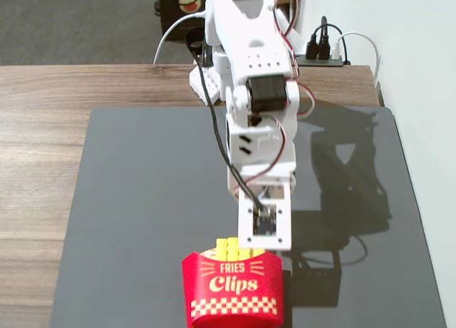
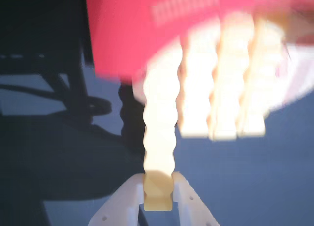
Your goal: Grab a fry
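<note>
1. One red carton (image 1: 231, 289) printed "FRIES Clips" stands at the near edge of the dark mat (image 1: 142, 200) in the fixed view. In the wrist view the carton (image 2: 132, 29) fills the top, blurred.
2. In the wrist view four pale yellow sticks show: one fry (image 2: 159, 132) drawn out well beyond the carton mouth, and three other fries (image 2: 223, 88) side by side to its right, their ends level and closer to the carton. In the fixed view only a cluster of yellow tips (image 1: 229, 250) shows above the carton rim; their number cannot be told there.
3. One white arm (image 1: 253, 107) reaches from the far side of the wooden table (image 1: 43, 128) down to the carton's top right.
4. In the wrist view the gripper (image 2: 158, 194) comes in from the bottom edge, its two white fingers (image 2: 122, 201) nearly together and pinching the end of the drawn-out fry, one on each side of it.
5. In the fixed view the gripper tips are hidden behind the wrist housing (image 1: 265, 224), just above the carton's rim.
</note>
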